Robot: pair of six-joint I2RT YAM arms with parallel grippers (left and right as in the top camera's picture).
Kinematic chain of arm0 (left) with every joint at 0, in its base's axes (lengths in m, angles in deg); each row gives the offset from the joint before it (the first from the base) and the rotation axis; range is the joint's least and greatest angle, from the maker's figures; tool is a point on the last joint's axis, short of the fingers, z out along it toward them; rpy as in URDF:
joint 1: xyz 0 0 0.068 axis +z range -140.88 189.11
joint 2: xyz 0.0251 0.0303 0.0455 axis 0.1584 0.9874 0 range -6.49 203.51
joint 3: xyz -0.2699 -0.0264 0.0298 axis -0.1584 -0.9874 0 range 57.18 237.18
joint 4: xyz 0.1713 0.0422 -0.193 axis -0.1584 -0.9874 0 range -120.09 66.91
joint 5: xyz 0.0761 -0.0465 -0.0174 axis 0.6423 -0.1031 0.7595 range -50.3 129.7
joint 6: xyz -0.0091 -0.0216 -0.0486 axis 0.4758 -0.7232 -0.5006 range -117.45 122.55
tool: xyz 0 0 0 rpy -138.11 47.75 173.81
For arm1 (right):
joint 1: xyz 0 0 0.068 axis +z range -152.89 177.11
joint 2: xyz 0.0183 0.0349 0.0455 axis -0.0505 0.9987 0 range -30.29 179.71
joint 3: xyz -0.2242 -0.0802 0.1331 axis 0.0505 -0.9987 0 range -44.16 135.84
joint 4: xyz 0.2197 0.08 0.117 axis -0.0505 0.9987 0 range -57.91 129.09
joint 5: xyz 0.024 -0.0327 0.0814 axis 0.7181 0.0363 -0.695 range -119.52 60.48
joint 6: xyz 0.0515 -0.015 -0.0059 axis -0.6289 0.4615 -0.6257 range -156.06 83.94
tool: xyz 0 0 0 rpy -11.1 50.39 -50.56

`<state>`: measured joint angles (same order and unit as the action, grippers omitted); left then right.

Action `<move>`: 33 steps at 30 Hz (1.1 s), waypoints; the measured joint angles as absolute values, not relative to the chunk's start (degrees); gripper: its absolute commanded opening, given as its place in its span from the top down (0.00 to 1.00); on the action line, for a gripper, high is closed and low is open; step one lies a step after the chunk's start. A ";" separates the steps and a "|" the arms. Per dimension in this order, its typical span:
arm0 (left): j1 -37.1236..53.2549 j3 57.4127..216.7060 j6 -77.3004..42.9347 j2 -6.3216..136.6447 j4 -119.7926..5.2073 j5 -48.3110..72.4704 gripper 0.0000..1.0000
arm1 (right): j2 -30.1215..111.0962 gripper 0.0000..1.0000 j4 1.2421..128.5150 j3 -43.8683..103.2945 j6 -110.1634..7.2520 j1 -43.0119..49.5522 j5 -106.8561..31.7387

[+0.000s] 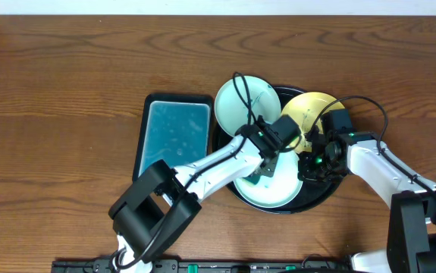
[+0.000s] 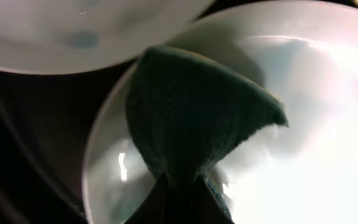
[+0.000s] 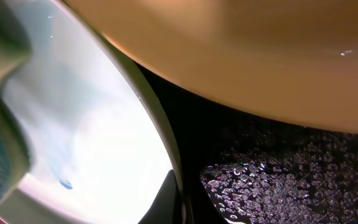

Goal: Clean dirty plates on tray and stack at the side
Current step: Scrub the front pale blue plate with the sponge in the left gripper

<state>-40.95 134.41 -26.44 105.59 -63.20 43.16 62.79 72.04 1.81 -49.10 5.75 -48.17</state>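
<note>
The round black tray (image 1: 328, 192) holds three plates. One mint-white plate (image 1: 240, 102) leans on its upper-left rim, and the yellow plate (image 1: 314, 112) sits at the upper right. The other mint-white plate (image 1: 274, 189) lies at the front. My left gripper (image 1: 266, 171) is shut on a dark green sponge (image 2: 191, 112) pressed onto this front plate (image 2: 303, 124). My right gripper (image 1: 309, 167) is shut on the same plate's right rim (image 3: 91, 124), one finger (image 3: 164, 202) inside the rim. A small teal mark shows well in from that rim. The yellow plate (image 3: 241, 50) hangs over it.
A rectangular black-rimmed teal basin (image 1: 174, 136) lies just left of the tray. The tray floor (image 3: 291, 168) is wet with droplets. Both arms cross over the tray's front half. Bare wooden table surrounds everything.
</note>
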 measured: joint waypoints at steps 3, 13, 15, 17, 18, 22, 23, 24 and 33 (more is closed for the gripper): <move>-40.58 134.41 -27.01 105.59 -63.51 42.81 0.93 | 62.79 0.99 72.04 1.81 -49.10 5.75 -48.17; -40.71 134.41 -27.23 105.59 -58.27 31.07 0.93 | 62.79 0.99 72.06 1.81 -49.10 5.75 -48.17; -41.69 134.41 -27.25 105.59 -57.94 29.67 0.92 | 62.79 0.99 72.10 1.81 -49.10 5.75 -48.15; -42.81 134.41 -27.25 105.59 -57.59 28.89 0.92 | 62.79 0.99 72.12 1.81 -49.10 5.75 -48.15; -43.31 134.41 -27.25 105.59 -57.57 28.80 0.92 | 62.79 0.99 72.12 1.81 -49.10 5.75 -48.15; -44.58 134.41 -27.25 105.59 -57.59 28.89 0.93 | 62.79 0.99 72.15 1.81 -49.10 5.75 -48.15; -44.58 134.41 -27.25 105.59 -57.59 28.91 0.93 | 62.79 0.99 72.15 1.81 -49.10 5.75 -48.15; -44.58 134.41 -27.25 105.59 -57.59 29.11 0.93 | 62.79 0.99 72.15 1.81 -49.10 5.75 -48.15; -44.49 134.41 -28.76 105.59 -57.46 34.77 0.93 | 62.79 0.99 72.30 1.81 -49.10 5.75 -48.15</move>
<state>-44.49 134.41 -28.76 105.59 -57.46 34.77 62.79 72.30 1.81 -49.10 5.75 -48.15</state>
